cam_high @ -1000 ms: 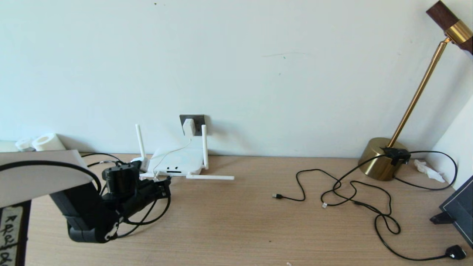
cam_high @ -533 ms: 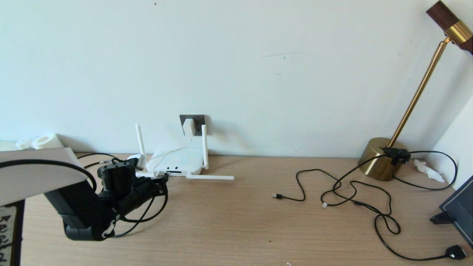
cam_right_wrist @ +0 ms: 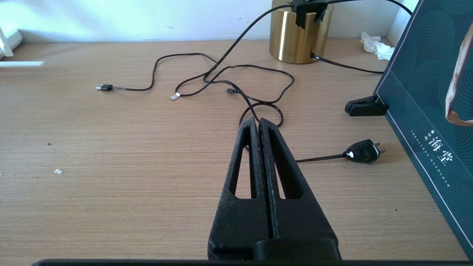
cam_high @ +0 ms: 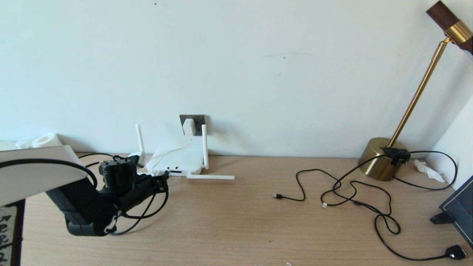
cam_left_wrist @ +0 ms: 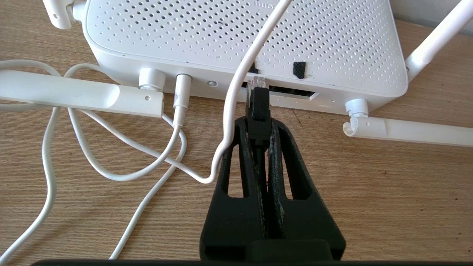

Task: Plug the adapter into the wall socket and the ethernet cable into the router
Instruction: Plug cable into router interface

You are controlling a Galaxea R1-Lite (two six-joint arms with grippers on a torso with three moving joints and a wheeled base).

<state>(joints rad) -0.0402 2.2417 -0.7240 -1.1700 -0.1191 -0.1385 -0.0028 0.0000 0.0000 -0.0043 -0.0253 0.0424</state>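
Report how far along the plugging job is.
Done: the adapter sits in the wall socket. In hand: the left hand is shut on the ethernet cable, its clear tip at the router port slot. Left: pushing it fully in. The right hand is shut, idle.

Matt perforated white plastic router (cam_left_wrist: 236, 40) on wood-grain table (cam_left_wrist: 369, 184).
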